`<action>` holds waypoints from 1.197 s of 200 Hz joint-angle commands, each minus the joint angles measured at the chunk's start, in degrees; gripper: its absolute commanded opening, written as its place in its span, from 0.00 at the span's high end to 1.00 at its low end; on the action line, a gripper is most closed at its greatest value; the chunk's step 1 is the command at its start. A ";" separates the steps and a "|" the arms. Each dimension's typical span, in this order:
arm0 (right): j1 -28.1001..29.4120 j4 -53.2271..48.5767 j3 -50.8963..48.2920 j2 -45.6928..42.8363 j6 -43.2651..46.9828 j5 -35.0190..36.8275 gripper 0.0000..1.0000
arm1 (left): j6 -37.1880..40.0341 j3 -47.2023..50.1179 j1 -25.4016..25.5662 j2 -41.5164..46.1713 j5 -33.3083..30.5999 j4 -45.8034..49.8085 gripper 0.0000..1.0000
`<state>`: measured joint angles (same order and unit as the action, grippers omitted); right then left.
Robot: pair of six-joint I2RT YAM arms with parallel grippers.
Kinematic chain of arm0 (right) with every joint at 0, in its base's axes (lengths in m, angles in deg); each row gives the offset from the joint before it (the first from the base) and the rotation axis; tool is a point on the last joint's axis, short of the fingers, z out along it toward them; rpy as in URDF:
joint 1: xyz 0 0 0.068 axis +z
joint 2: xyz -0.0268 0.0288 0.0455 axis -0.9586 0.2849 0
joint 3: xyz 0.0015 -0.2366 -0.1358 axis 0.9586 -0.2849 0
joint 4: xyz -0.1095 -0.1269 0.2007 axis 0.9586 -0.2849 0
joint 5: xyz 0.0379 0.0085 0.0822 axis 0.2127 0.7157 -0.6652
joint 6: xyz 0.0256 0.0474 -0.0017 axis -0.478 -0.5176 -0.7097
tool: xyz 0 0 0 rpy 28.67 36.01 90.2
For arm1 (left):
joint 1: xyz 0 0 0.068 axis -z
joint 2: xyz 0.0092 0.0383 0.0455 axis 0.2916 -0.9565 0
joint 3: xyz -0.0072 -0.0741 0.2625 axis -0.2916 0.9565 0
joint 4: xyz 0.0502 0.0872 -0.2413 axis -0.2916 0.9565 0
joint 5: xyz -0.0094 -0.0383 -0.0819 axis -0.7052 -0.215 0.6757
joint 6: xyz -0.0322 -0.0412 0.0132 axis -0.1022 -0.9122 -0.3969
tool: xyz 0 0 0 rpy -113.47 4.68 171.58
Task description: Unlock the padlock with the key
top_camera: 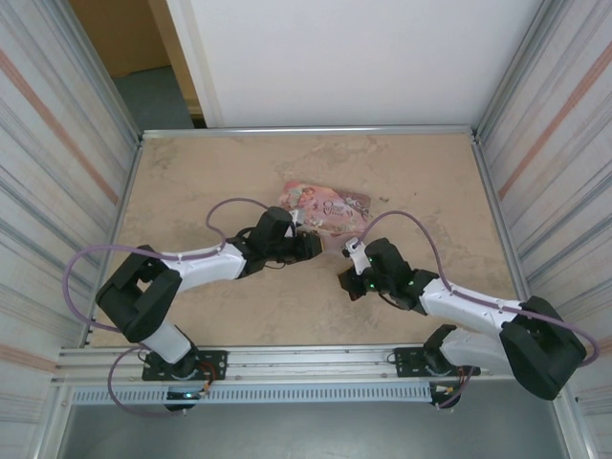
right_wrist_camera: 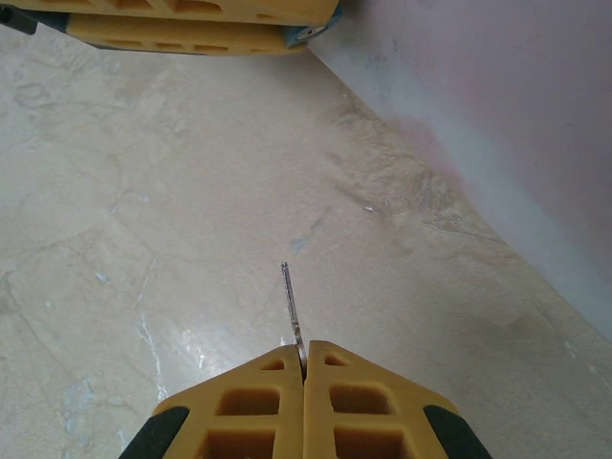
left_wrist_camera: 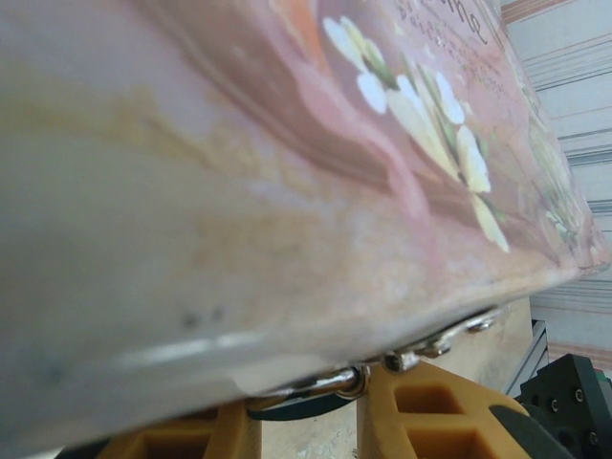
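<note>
The padlock point(left_wrist_camera: 308, 407) is a small dark teal body with a thin metal shackle. It sits between my left gripper's point(left_wrist_camera: 308, 394) yellow fingers point(left_wrist_camera: 430, 411), tight under the pink tin's point(left_wrist_camera: 287, 172) lower edge, by its metal hasp point(left_wrist_camera: 449, 339). The left gripper is shut on the padlock. In the right wrist view the padlock's teal corner point(right_wrist_camera: 298, 34) peeks from those fingers point(right_wrist_camera: 172, 29) at the top. My right gripper point(right_wrist_camera: 304, 349) is shut on the key point(right_wrist_camera: 295, 306), whose thin blade points forward over the table. From above, the two grippers point(top_camera: 314, 245) point(top_camera: 348, 280) lie close together in front of the tin point(top_camera: 325, 206).
The tin's pale side wall point(right_wrist_camera: 497, 115) runs along the right of the right wrist view. The marbled tabletop point(top_camera: 191, 172) is fenced by a metal rail point(top_camera: 306, 130) at the back and corrugated walls at both sides. Purple cables loop over both arms.
</note>
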<state>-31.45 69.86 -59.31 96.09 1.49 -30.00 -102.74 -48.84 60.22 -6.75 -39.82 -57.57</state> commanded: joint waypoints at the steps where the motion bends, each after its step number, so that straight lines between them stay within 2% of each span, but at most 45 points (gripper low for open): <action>1: 0.37 3.12 1.76 1.40 2.05 0.83 1.00 | -1.11 -2.30 0.50 2.04 2.64 -1.81 1.00; 239: -3.01 13.20 5.59 9.64 2.19 -2.51 1.00 | -1.09 -2.36 0.53 1.86 3.96 -1.81 1.00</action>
<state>-34.20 80.79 -55.79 104.79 3.13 -31.47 -102.96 -49.13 60.22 -6.75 -38.34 -57.44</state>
